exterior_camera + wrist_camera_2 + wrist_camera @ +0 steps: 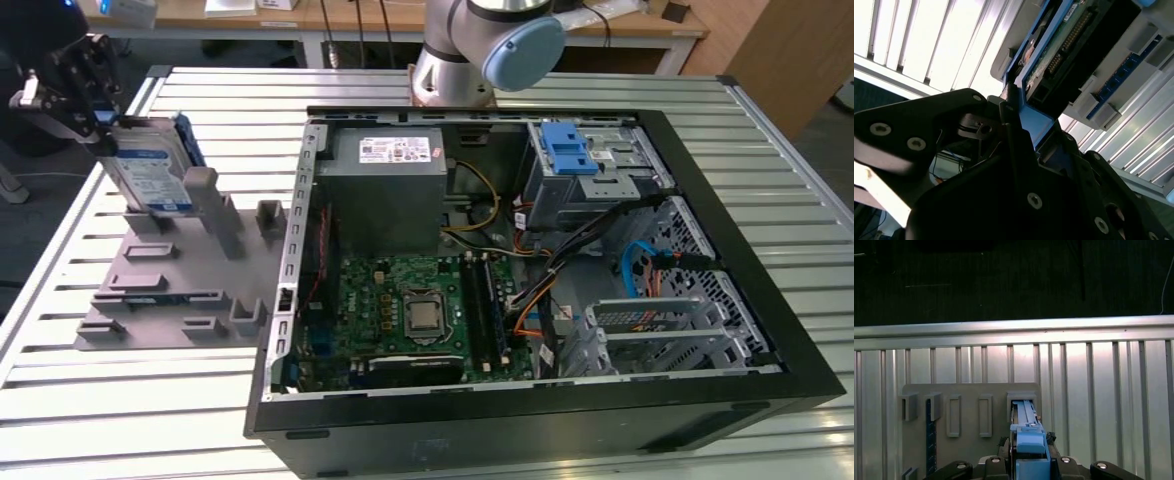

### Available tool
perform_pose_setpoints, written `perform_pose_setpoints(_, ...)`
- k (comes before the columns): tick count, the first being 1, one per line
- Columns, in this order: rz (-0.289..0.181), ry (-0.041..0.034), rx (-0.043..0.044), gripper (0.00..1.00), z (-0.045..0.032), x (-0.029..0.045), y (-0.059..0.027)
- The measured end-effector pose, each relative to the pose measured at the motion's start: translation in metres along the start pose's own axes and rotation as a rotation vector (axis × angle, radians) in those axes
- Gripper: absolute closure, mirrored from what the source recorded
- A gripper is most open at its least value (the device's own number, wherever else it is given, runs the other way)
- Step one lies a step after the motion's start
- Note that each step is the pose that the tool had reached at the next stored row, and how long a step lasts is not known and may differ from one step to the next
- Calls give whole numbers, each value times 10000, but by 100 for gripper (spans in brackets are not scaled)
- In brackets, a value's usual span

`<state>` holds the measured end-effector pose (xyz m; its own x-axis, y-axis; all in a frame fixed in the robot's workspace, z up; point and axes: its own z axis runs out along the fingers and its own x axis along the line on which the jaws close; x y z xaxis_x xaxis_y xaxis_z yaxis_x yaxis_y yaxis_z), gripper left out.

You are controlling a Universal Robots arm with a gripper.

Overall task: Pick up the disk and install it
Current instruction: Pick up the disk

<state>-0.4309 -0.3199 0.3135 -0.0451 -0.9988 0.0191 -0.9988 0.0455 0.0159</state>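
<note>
One disk (143, 168) edge sits hidden in the grey rack (154, 278), jaws gripping.

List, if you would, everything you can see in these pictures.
silver rectangular hard disk in a blue plastic carrier: one, silver and blue, standing on edge in the rack.
grey plastic slotted rack: one, grey, on the table, exterior view's left.
black open computer case: one, black, mid-table.
green motherboard: one, green, inside the case.
grey metal power-supply box: one, grey, inside the case.
blue ridged plastic latch: one, blue, inside the case.
ribbed metal table: one, silver, under everything.
robot arm: one, grey and blue, behind the case.
pincer: one, black, shut on the disk's carrier.
</note>
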Motion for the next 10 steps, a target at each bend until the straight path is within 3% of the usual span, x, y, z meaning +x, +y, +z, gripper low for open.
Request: perform_pose_setpoints(10, 0, -10, 5, 64, -107, 2, 2)
